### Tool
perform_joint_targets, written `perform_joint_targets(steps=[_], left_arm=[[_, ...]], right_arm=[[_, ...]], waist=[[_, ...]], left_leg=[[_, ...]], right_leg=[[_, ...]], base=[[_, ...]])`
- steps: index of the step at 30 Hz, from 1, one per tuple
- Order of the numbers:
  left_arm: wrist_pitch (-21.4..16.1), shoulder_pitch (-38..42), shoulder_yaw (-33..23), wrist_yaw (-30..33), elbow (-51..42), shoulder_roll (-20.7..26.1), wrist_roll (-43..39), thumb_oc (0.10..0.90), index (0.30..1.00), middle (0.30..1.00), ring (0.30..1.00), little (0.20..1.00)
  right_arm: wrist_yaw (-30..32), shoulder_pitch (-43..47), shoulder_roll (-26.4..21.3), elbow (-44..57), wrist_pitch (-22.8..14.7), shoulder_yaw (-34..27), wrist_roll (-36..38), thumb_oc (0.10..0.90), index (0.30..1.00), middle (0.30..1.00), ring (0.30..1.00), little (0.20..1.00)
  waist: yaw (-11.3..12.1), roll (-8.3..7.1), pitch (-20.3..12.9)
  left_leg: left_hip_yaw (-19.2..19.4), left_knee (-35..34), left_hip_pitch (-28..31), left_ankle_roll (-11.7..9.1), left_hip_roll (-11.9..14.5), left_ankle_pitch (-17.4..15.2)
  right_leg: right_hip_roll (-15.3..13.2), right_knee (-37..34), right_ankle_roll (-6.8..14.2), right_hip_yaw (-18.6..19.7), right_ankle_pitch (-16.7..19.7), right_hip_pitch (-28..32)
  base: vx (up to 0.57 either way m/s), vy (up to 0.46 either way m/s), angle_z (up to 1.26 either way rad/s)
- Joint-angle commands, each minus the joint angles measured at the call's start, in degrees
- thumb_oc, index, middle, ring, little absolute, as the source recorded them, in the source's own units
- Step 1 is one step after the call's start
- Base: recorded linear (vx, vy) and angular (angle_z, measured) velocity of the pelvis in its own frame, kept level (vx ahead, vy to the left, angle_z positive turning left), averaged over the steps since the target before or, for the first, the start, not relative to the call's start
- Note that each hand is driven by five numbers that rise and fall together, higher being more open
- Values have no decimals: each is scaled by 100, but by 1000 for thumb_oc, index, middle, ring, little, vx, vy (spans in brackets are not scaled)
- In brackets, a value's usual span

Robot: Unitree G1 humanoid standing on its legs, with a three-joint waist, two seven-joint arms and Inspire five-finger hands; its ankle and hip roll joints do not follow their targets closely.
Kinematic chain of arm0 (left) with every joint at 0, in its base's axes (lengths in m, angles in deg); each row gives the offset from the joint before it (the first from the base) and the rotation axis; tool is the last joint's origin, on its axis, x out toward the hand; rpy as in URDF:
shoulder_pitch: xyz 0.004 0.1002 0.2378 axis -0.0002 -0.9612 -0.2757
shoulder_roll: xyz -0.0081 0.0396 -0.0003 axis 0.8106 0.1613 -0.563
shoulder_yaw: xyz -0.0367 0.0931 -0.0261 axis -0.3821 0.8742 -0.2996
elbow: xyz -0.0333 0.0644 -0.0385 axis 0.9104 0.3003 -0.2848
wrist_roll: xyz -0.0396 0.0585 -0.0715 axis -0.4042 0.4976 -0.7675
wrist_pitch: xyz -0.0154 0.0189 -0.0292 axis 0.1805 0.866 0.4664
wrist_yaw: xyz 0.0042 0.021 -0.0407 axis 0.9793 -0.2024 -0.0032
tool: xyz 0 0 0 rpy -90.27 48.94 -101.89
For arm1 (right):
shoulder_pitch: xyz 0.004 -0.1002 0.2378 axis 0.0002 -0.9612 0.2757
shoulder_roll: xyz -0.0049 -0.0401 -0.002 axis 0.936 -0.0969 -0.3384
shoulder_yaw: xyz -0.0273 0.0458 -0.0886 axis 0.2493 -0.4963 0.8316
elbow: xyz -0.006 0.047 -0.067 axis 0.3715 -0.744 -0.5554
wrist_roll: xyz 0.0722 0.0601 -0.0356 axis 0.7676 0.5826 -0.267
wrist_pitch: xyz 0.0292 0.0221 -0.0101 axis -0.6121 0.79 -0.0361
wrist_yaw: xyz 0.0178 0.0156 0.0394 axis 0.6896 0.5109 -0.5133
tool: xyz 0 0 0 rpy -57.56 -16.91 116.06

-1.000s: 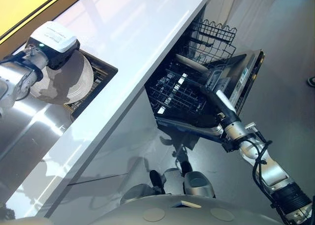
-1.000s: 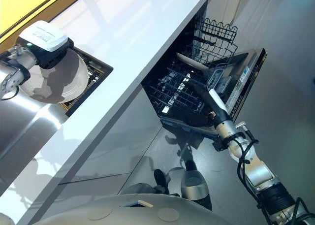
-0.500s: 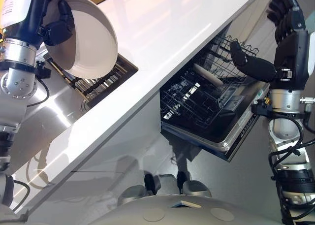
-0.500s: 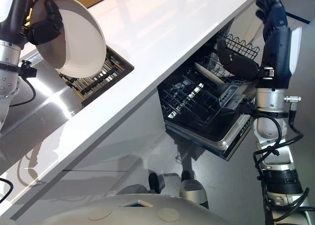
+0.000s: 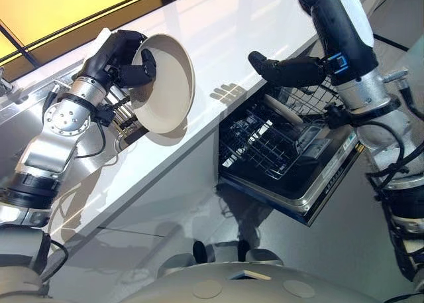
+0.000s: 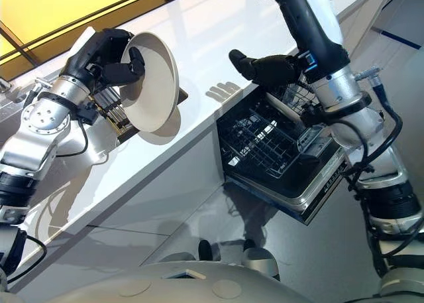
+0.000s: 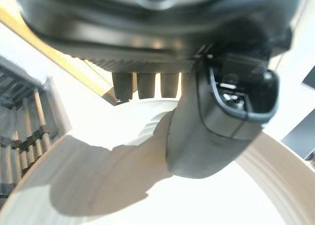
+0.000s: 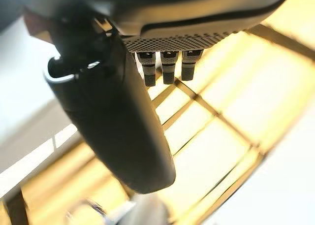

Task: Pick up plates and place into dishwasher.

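My left hand [image 5: 116, 51] is shut on a cream plate [image 5: 169, 91], thumb on its inner face and fingers behind the rim. It holds the plate on edge above the white counter [image 5: 218, 24]. The left wrist view shows the thumb [image 7: 216, 116] pressed on the plate [image 7: 123, 185]. My right hand [image 5: 331, 21] is open and empty, raised over the counter's edge with its thumb pointing toward the plate. Below it the dishwasher stands open, its dark wire rack [image 5: 265, 137] pulled out. Another pale plate [image 5: 281, 109] lies in the upper basket.
The dishwasher door [image 5: 331, 177] hangs down and juts into the floor space at the right. A dark dish rack [image 5: 122, 121] sits in the steel sink behind the held plate. A yellow wall runs along the far side of the counter.
My left hand has carried the plate off the sink rack and rightward over the counter. My right hand has swung up and over the counter's edge. The camera has shifted too.
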Motion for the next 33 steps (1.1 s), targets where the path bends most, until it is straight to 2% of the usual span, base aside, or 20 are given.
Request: perform_joint_targets(steps=[1,2,4,6,10,15,16,18,20,23,29,33], left_arm=[[-1266,1222,-434,1881,-59,289,1418,100,300,300,300,200],[-1327,1239,-464,2226,-84,295,1702,100,300,300,300,200],[-1309,1246,-523,3076,-188,258,2446,100,300,300,300,200],[-1217,1263,-532,3512,-273,282,2795,100,300,300,300,200],[-992,1122,-580,3738,-352,293,3187,100,300,300,300,200],[-825,1001,-515,4194,-117,428,3476,100,300,300,300,200],[-826,1005,-510,4432,26,426,3608,100,300,300,300,200],[-850,1007,-487,4629,170,377,3624,100,300,300,300,200],[-892,971,-476,4819,280,324,3645,100,300,300,300,200],[-911,903,-462,4916,361,221,3682,100,300,300,300,200],[-1008,849,-403,5131,400,10,3908,100,300,300,300,200],[-994,948,-256,5150,416,-141,3947,100,300,300,300,200]], right_arm=[[-212,223,444,247,-7,-118,1284,800,900,900,900,900],[-253,205,590,261,40,-113,1444,800,900,900,900,900],[-134,168,892,308,-19,-43,1245,800,900,900,900,900],[-56,179,961,348,63,4,1227,800,900,900,900,900],[-18,112,1001,431,396,66,1354,800,900,900,900,900],[-260,5,1054,415,793,99,2596,800,900,900,900,900],[-321,-13,1189,409,849,92,3092,800,900,900,900,900],[-323,-32,1414,419,924,101,3436,800,900,900,900,900],[-333,-74,1547,449,1007,126,3483,800,900,900,900,900],[-323,-121,1567,487,937,204,3329,800,900,900,900,900],[-454,-95,1637,472,1314,332,3559,800,900,900,900,900],[-516,20,1714,447,1486,632,3543,800,900,900,900,900]], waist=[[155,-55,-687],[162,-62,-701],[186,-77,-735],[196,-85,-764],[189,-97,-814],[164,-98,-839],[158,-99,-846],[158,-100,-856],[160,-105,-866],[153,-113,-883],[150,-138,-915],[170,-158,-913]], left_leg=[[-96,174,10,-188,-6,-491],[-87,166,11,-193,-3,-489],[-66,148,6,-203,4,-480],[-53,128,14,-208,10,-476],[-9,106,34,-225,22,-471],[51,109,52,-219,27,-470],[72,108,60,-221,29,-467],[83,99,65,-226,29,-464],[82,91,69,-226,24,-458],[77,74,68,-222,17,-441],[66,60,60,-218,16,-433],[54,57,57,-225,17,-411]], right_leg=[[151,424,172,-223,-190,-266],[141,418,172,-250,-190,-264],[118,403,173,-301,-182,-265],[105,385,176,-329,-174,-256],[92,365,179,-343,-151,-253],[88,355,180,-340,-125,-251],[84,343,177,-350,-112,-242],[76,329,181,-363,-96,-237],[67,313,189,-372,-80,-234],[62,285,196,-361,-53,-240],[72,225,193,-315,-12,-236],[64,214,188,-337,0,-222]], base=[[4,-18,3],[10,-16,5],[13,-12,5],[10,-4,2],[12,-2,2],[2,4,-2],[3,8,-6],[3,4,-4],[4,0,-5],[4,0,-6],[2,-2,-1],[4,-3,-3]])
